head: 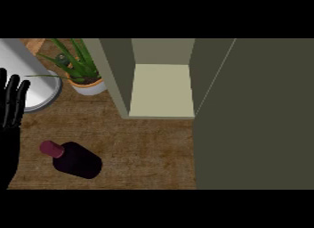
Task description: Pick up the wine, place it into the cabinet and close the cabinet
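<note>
Right now your wine bottle (76, 159) stands on the counter (152, 147) near its front left corner, seen from steeply above: a dark, almost black body with a maroon cap pointing toward the left edge. Nothing touches it.

Your left hand (5, 104) shows at the counter's left edge, open, fingers straight and pointing up toward the back; it rests there, apart from the bottle, which sits just to its lower right. Your right hand does not show at all.

Toward the back of the counter, near its middle, you have the cabinet (160, 91): it stands open, with a pale shelf floor visible between olive-green walls. Its door (261, 116) is swung out and fills the whole right side of the view, covering the counter's right part.

At the back left corner you see a potted plant (80, 67) with long green leaves in a pale pot, just beside the cabinet's left wall. Left of the plant lies a grey-white rounded appliance (28, 71), partly behind your left hand's fingertips.
</note>
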You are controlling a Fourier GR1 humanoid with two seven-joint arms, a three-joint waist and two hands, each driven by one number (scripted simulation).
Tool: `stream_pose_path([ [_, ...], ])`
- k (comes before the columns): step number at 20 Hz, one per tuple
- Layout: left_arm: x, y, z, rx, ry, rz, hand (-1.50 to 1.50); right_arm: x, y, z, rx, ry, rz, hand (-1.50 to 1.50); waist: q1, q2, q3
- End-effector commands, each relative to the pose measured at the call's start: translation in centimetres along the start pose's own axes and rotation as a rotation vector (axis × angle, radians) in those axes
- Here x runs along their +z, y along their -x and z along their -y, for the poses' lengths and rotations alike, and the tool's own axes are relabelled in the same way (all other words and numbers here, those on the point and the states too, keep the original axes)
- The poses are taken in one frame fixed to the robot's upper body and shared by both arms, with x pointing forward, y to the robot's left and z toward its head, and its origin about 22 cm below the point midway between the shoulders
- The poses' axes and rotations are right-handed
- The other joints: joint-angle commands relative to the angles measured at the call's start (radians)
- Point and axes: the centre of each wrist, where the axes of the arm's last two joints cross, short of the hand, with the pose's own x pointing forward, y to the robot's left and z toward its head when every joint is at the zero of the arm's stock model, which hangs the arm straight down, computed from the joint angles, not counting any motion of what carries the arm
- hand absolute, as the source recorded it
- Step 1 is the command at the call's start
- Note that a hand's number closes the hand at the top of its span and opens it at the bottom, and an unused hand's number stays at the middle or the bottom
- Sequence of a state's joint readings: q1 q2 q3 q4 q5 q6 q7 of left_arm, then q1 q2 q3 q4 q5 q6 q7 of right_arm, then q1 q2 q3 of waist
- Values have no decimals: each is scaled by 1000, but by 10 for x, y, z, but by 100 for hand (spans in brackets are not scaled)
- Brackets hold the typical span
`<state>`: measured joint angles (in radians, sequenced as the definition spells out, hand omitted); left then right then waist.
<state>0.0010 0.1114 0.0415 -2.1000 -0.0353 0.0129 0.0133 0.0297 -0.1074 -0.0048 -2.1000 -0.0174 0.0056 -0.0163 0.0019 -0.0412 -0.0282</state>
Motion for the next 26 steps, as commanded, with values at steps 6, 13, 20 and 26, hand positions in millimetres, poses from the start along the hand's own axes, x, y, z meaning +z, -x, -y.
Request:
stream_pose_path([
  [6,39,-19,18,372,481,56,-150,18,-17,7,-59,-42,-4,-150,-3,28,26],
  [13,73,-31,12,658,557,-194,-150,42,-36,-10,-175,-260,-138,-150,-3,36,28],
  [20,88,-73,-10,664,579,-191,-150,28,-76,-8,-166,-253,-122,-150,11,38,27],
  [26,95,-76,3,693,537,-190,-150,23,-79,-7,-164,-258,-125,-150,11,38,28],
])
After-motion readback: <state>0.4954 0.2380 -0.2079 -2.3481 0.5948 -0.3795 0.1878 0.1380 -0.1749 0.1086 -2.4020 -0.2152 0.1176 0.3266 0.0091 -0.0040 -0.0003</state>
